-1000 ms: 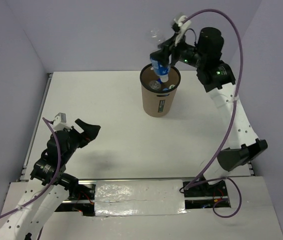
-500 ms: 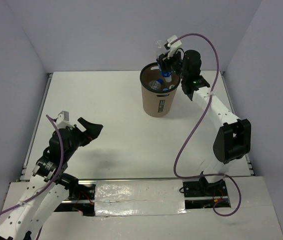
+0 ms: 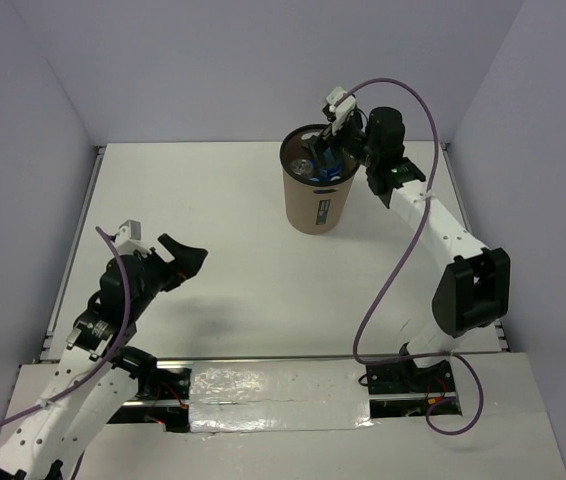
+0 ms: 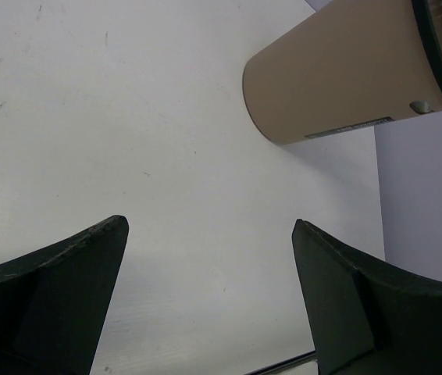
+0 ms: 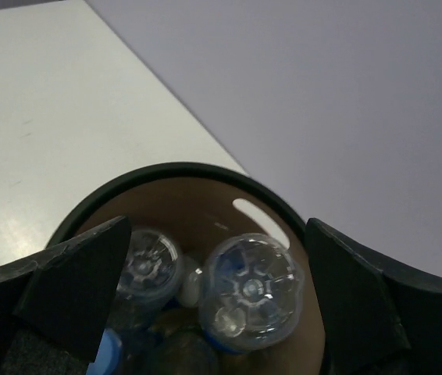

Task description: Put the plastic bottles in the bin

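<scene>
right fingers opened; bottle dropped into bin.

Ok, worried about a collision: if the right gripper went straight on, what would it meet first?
Probably the far side of the bin's rim, ahead of the open right gripper; depth is unclear.

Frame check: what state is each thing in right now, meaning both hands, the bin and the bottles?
left hand, open, holding nothing, well away from the bin.
right hand, open, holding nothing, just above the bin's mouth.
bin, upright, with bottles inside.
plastic bottles, inside the bin, two with their bases facing up; the full count is hidden.
</scene>
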`<state>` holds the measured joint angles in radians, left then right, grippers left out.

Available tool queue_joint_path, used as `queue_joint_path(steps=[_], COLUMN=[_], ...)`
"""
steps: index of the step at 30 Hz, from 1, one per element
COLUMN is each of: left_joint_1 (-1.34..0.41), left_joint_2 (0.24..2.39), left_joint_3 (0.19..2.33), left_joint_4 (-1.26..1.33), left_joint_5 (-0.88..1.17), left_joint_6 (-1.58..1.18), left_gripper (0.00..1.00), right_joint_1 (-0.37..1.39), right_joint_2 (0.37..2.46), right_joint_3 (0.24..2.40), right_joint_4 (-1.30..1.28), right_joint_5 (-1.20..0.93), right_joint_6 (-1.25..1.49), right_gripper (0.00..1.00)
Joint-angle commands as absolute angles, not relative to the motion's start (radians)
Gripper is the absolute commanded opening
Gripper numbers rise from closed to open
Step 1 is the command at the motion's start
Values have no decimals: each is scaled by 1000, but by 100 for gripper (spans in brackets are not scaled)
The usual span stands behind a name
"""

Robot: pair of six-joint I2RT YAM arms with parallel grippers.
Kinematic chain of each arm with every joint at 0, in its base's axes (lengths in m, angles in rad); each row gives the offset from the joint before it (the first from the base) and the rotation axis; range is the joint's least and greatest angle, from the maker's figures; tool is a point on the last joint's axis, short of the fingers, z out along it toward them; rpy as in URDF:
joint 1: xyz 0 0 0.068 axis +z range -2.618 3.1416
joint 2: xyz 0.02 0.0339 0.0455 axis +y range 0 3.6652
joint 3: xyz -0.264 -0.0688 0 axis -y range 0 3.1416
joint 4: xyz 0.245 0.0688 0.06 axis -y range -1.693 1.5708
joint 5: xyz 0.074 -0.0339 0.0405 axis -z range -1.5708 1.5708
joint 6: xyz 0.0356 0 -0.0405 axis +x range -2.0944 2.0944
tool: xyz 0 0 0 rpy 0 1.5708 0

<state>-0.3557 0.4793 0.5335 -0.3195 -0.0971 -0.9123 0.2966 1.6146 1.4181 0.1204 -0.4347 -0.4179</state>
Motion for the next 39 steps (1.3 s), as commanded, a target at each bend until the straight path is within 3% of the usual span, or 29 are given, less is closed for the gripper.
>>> queue_joint_path(steps=[1, 8, 12, 23, 31, 39], left_joint_1=[-351, -351, -351, -351, -351, -351], left_joint_2=[502, 543, 571, 660, 681, 631], left_joint_3=[587, 643, 679, 756, 755, 710], left_joint_4=[-249, -203, -170, -121, -97, -106], left_joint_5=[-71, -23, 14, 92, 110, 95], left_joint_6=[-871, -838, -810, -784, -802, -836], left_gripper=[99, 99, 99, 99, 99, 99], right_joint_1=[301, 285, 272, 273, 270, 271], right_joint_2=[1520, 1454, 1347, 970, 899, 856], right_joint_3=[1526, 1758, 1683, 1243, 1083, 962], right_joint_4=[11, -406, -511, -476, -420, -301], right_joint_5=[-465, -436, -400, -273, -135, -155], right_joint_6=[-319, -123, -40, 52, 61, 37], right_gripper=[100, 100, 100, 100, 100, 99])
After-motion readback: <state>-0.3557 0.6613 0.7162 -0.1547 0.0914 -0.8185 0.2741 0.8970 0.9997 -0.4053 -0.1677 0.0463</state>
